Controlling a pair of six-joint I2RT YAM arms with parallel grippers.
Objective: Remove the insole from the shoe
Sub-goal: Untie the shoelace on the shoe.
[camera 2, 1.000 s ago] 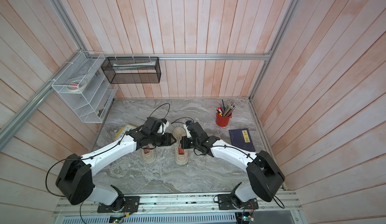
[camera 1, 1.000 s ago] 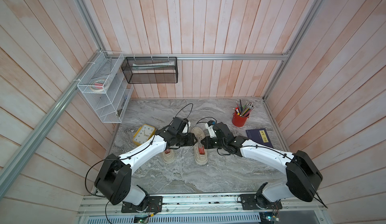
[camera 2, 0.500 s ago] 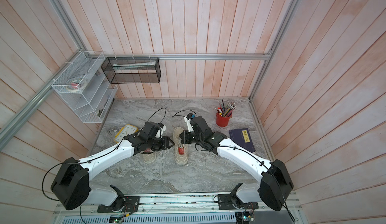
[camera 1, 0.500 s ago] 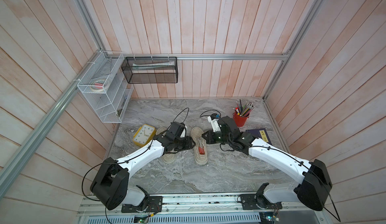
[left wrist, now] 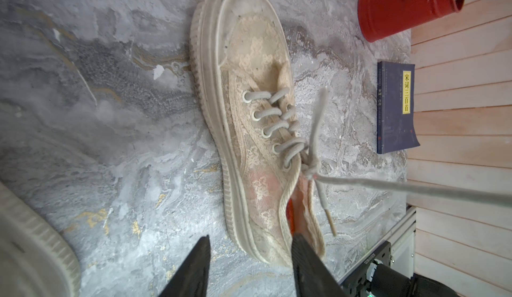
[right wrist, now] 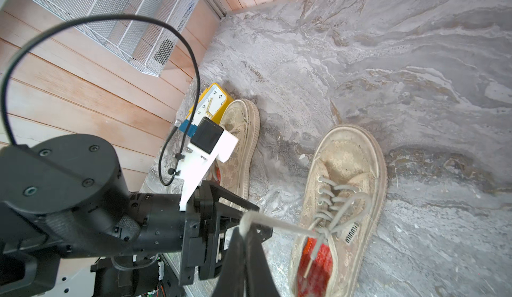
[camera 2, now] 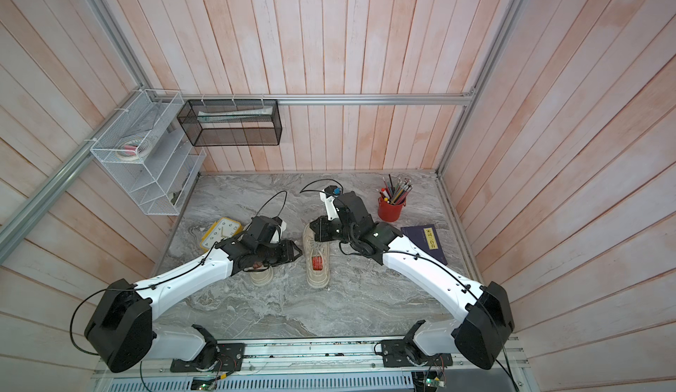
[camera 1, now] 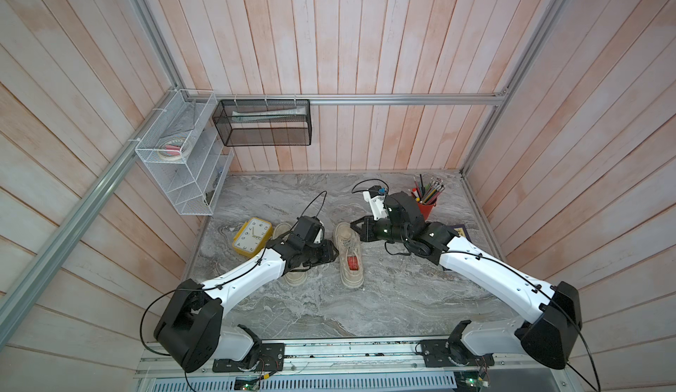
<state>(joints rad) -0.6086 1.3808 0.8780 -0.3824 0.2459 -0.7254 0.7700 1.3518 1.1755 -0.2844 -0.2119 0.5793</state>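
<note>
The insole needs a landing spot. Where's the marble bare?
Crowded mid-table: clock, left shoe, right shoe, left gripper, right gripper, book. Bare: the table's front, between heels and rail; and the back, between toes and wall, beside the red cup.

Bright, even overhead light; faint soft shadows on the grey marbled table [camera 1: 384, 298]. Both top views sharp, pink wooden wall planks [camera 1: 329, 43] bowed toward the edges. Left wrist view: taut grey shoelace [left wrist: 415, 189] smeared, pale ribbed shoe sole [left wrist: 33, 248] defocused. Right wrist view: right claw [right wrist: 245, 230] blurred, close to the lens.

Grey marble counter [camera 1: 329, 309]: beige lace sneaker [camera 1: 349, 255] centre | twin sneaker [camera 1: 294, 279] left | yellow clock [camera 1: 252, 240] leftmost | red pencil cup [camera 1: 426, 209] rear right | blue book [camera 2: 426, 242] right
</note>
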